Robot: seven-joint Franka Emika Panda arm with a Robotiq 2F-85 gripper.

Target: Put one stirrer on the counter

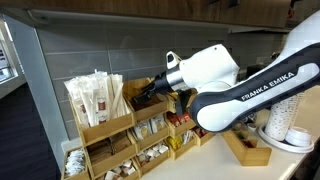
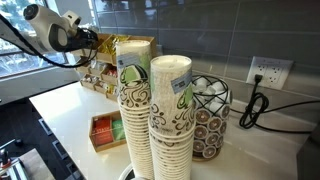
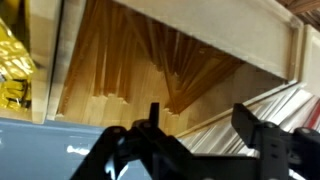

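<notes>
In an exterior view the hand (image 1: 150, 97) reaches into a top bin of the wooden rack (image 1: 108, 130), its fingertips too dark to make out. In an exterior view it is small and blurred beyond the cup stacks (image 2: 150, 110), above the pale table (image 2: 62, 103). In the wrist view its jaws stand apart, holding nothing, before the stirrers (image 3: 150, 60) lying in their bin, whose edges are cut off

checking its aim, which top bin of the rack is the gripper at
The top-row bin of bare wooden stirrers, where the open gripper hovers; the neighbouring top bin holds white paper-wrapped sticks instead.
</notes>
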